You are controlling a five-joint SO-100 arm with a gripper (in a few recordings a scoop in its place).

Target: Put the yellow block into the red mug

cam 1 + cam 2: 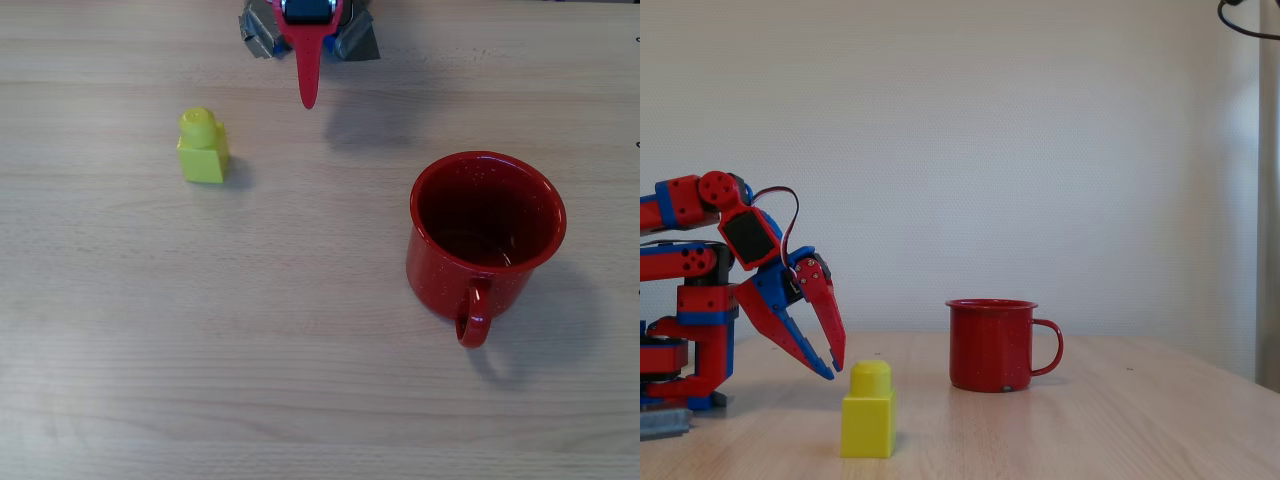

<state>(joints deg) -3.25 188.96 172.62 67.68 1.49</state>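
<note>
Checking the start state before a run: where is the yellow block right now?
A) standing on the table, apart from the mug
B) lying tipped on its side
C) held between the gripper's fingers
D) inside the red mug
A: the yellow block stands upright, stud up, on the table, well apart from the red mug, and the gripper holds nothing.

A plain indoor room, most like an office or small lab set up for robot trials. A pale wood-grain laminate desk (pixel 1120 420) stands against a bare white textured wall (pixel 1020 140). On the far left a small red-and-blue hobby arm (pixel 700 300) is fixed to the desk. At the right edge hangs a light curtain (pixel 1268 200).
</note>
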